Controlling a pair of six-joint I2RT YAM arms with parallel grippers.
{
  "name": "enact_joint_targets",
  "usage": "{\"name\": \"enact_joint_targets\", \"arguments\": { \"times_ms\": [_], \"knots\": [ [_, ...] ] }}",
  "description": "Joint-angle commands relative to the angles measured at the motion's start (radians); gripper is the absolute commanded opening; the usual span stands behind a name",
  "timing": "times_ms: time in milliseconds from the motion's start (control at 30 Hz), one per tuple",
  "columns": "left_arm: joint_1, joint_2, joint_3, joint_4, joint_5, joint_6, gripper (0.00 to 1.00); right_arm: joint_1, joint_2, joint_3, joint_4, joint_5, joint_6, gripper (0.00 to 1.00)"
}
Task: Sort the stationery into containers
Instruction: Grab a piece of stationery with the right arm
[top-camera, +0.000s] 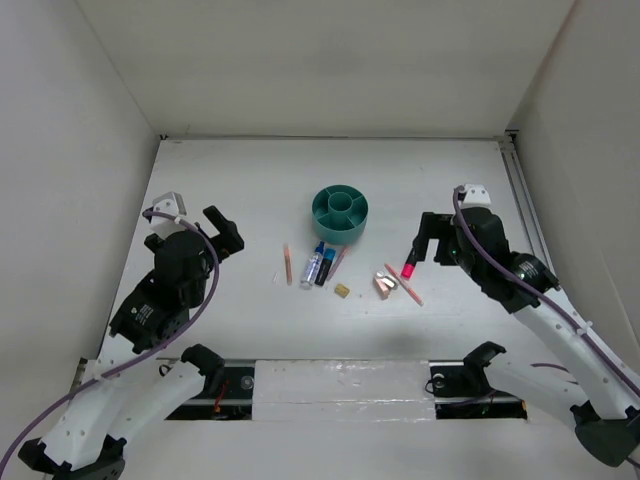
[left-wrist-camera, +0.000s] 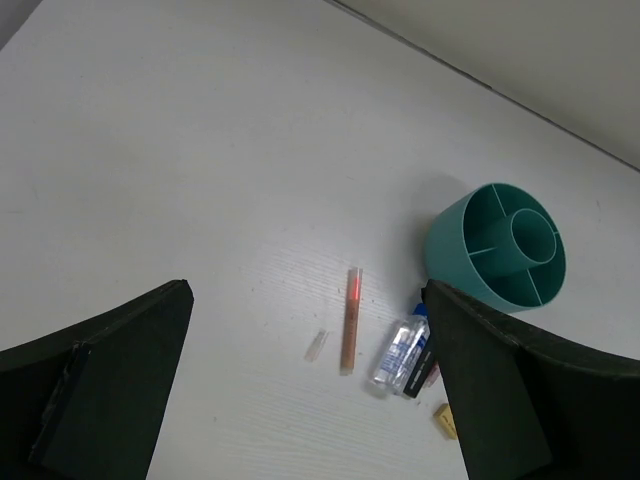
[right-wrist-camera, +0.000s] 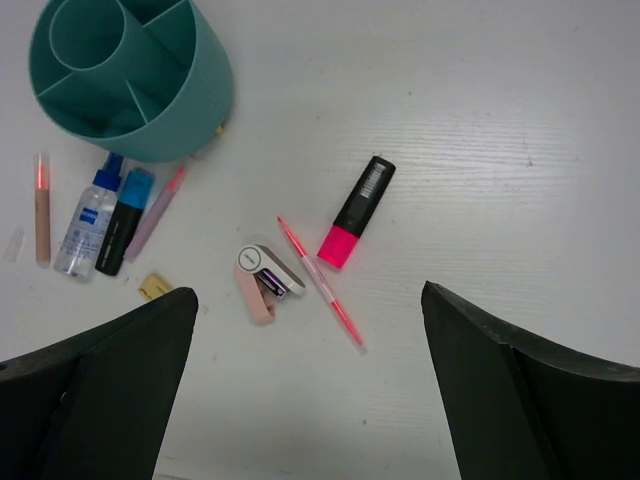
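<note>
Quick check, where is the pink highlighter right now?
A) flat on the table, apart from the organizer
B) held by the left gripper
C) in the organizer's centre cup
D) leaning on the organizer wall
A: the highlighter lies flat on the table, with bare surface between it and the organizer.

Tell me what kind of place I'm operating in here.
Most likely a robot test cell in a lab, not an office: a white table boxed in by plain white walls, a left arm and right arm bolted at its near edge, and a teal desk organizer set out with loose stationery.
</note>
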Motion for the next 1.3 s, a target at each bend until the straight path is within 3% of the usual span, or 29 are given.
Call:
{"name": "enact_joint_targets", "arguments": {
  "times_ms": [0, 133, 267, 467, 567, 800, 1267],
  "knots": [
    [-0.002, 0.003, -0.003, 0.032, 0.005, 0.006, 1.0, -0.005, -0.005, 0.04, -0.039, 0.056, 0.015, 1.0],
    [-0.002, -0.007, -0.003, 0.032, 0.014, 0.006, 1.0, 0.006, 0.018, 0.077, -0.03, -0.053, -0.048, 1.0],
    [-0.002, -0.027, -0.003, 0.044, 0.026, 0.016, 1.0, 0.006, 0.128, 0.124, -0.067, -0.051, -0.072, 1.0],
    [-0.002, -0.038, -0.012, 0.053, 0.057, 0.025, 1.0, 0.05, 0.196, 0.009, 0.019, -0.091, 0.088, 1.0],
    [-0.002, -0.047, -0.012, 0.053, 0.068, 0.034, 1.0, 0.061, 0.199, -0.031, 0.008, -0.032, 0.115, 1.0],
    [-0.002, -0.066, -0.012, 0.062, 0.109, 0.043, 1.0, 0.101, 0.271, -0.109, 0.005, -0.089, 0.248, 1.0],
    [-0.002, -0.126, -0.012, 0.082, 0.174, 0.062, 1.0, 0.101, 0.234, -0.278, 0.042, -0.006, 0.437, 0.99]
  ]
}}
